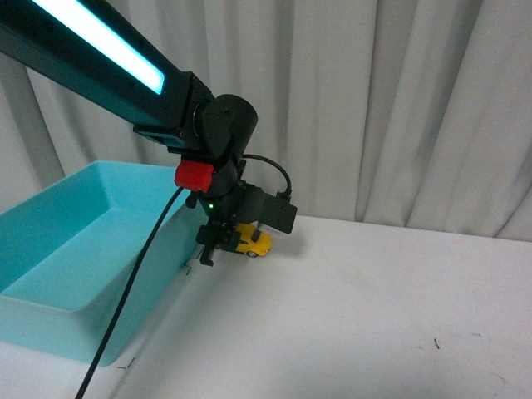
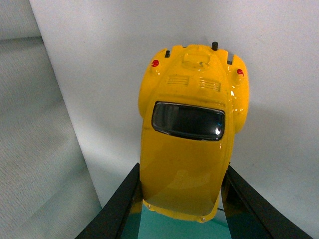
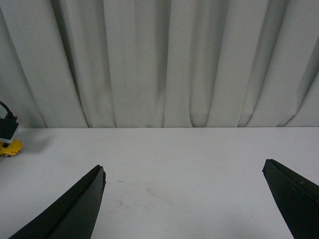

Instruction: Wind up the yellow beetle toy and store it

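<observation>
The yellow beetle toy (image 2: 187, 164) has a glossy, rounded yellow shell of hard, smooth material. The left wrist view shows one dark, reflective window, two sets of louvre slots, two small red lamps and small black studs at the end of the body. This lamp end points away from the wrist camera. The long axis of the toy runs parallel to the fingers.

The left gripper (image 1: 214, 248) is clamped on the toy. Its flat black fingers (image 2: 122, 204) press against both flanks of the shell.

The toy is just beside the far right corner of the teal bin (image 1: 50, 320), outside the bin wall and over the white table (image 1: 374, 316). In the front view the toy extends away from the bin. A silver-hubbed wheel is visible low on its side. It is not clear whether the wheels touch the table.

The bin is a smooth, open-topped rectangular tub.

The right gripper (image 3: 183, 167) is released, with its tapered black fingers spread wide above the table, well apart from the bin. A pleated pale curtain (image 3: 164, 64) hangs behind the table
</observation>
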You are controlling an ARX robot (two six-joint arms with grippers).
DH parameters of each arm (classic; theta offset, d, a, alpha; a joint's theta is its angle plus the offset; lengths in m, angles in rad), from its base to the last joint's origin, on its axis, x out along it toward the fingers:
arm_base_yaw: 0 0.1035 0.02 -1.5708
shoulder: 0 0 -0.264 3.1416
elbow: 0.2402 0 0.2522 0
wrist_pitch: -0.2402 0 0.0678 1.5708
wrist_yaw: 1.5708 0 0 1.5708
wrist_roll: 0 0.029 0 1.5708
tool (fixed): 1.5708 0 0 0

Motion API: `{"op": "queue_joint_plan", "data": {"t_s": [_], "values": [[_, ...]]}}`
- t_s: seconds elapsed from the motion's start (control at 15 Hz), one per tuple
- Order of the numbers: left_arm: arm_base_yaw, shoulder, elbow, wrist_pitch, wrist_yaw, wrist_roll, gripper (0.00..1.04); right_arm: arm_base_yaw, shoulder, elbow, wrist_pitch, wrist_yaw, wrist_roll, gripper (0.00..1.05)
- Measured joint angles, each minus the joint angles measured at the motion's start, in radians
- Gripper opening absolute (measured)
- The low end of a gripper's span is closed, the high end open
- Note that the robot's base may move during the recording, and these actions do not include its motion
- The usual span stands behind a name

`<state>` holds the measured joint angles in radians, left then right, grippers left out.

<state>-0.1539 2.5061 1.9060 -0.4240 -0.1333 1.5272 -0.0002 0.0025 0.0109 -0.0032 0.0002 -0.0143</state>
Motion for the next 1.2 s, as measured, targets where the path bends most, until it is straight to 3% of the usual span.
{"op": "queue_joint_plan", "data": {"t_s": [0.13, 0.2, 0.27, 0.47, 0.67, 0.8, 0.86, 1.0, 1.2], "values": [[-0.004, -0.005, 0.0, -0.001, 0.016, 0.031, 0.4, 0.0, 0.0, 0.0, -0.001, 0.0, 0.0, 0.98], [-0.015, -0.021, -0.014, 0.005, 0.068, 0.028, 0.4, 0.0, 0.0, 0.0, -0.001, 0.0, 0.0, 0.98], [-0.045, -0.09, -0.083, 0.007, 0.155, -0.063, 0.39, 0.0, 0.0, 0.0, -0.001, 0.0, 0.0, 0.98], [-0.077, -0.306, -0.23, 0.15, 0.285, -0.234, 0.39, 0.0, 0.0, 0.0, -0.001, 0.0, 0.0, 0.98], [-0.035, -0.603, -0.423, 0.359, 0.394, -0.463, 0.39, 0.0, 0.0, 0.0, -0.001, 0.0, 0.0, 0.98], [0.048, -0.745, -0.543, 0.519, 0.35, -0.659, 0.39, 0.0, 0.0, 0.0, -0.001, 0.0, 0.0, 0.98], [0.093, -0.795, -0.587, 0.536, 0.279, -0.756, 0.39, 0.0, 0.0, 0.0, 0.0, 0.0, 0.0, 0.98], [0.199, -0.846, -0.675, 0.448, 0.142, -0.982, 0.39, 0.0, 0.0, 0.0, -0.001, 0.0, 0.0, 0.98], [0.28, -0.786, -0.74, 0.364, 0.056, -1.172, 0.39, 0.0, 0.0, 0.0, -0.001, 0.0, 0.0, 0.98]]}}
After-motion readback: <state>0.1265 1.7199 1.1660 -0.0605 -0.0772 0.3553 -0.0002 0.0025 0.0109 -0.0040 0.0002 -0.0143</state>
